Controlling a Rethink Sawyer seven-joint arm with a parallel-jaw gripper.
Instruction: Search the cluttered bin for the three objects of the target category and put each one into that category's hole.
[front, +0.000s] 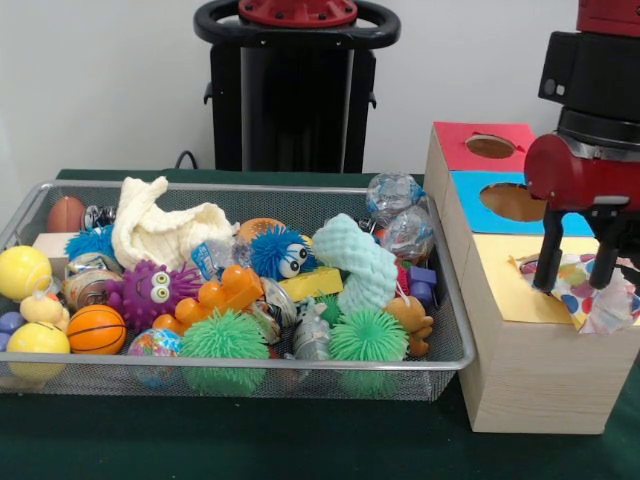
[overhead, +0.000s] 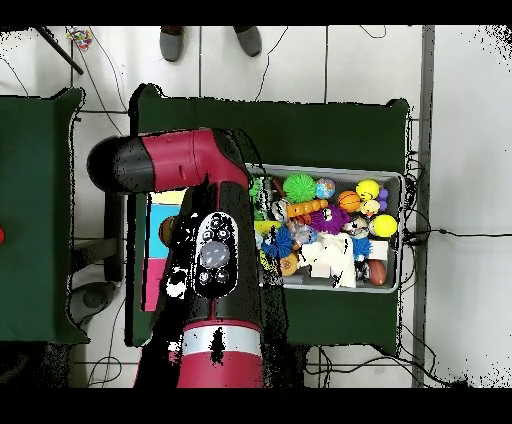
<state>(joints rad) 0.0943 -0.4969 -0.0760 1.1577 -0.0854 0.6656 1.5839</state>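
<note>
Gripper, jaws spread, hangs over a spotted bag on the box's yellow top, 3 o'clock of the bin, so prob. one down, rest unsorted.

Even, diffuse indoor light fills the front view, casting only soft shadows beneath the wire-mesh bin and wooden sorting box. Crinkled plastic wrappers glint faintly. In the overhead view the pale floor reads bright against the dark green tablecloth.
</note>
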